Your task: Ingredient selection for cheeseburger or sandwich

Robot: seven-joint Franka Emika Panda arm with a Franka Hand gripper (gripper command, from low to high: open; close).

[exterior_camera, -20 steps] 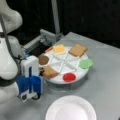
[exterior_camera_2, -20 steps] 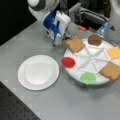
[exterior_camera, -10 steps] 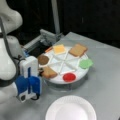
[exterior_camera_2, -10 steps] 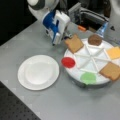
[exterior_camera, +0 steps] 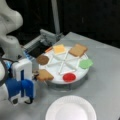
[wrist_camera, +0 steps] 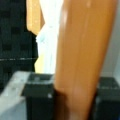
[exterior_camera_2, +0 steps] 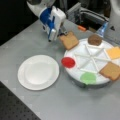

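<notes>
My gripper (exterior_camera: 36, 75) (exterior_camera_2: 61, 32) is shut on the edge of a tan-brown bread square (exterior_camera: 45, 75) (exterior_camera_2: 69, 40), held at the rim of the white divided tray (exterior_camera: 56, 71) (exterior_camera_2: 85, 58). In the wrist view the bread (wrist_camera: 85, 50) stands between the dark fingers (wrist_camera: 37, 100). In the tray lie the other ingredients: a second bread square (exterior_camera: 78, 50) (exterior_camera_2: 111, 70), a yellow cheese square (exterior_camera: 59, 48) (exterior_camera_2: 113, 52) and a dark round patty (exterior_camera: 42, 59) (exterior_camera_2: 95, 39). No cheeseburger or sandwich shows in any view.
A red disc (exterior_camera: 69, 77) (exterior_camera_2: 68, 62) and a green leaf-like piece (exterior_camera: 86, 63) (exterior_camera_2: 88, 77) also lie in the tray. A white paper plate (exterior_camera: 71, 108) (exterior_camera_2: 38, 72) sits on the grey table beside the tray. A grey metal fixture (exterior_camera: 47, 37) stands behind the tray.
</notes>
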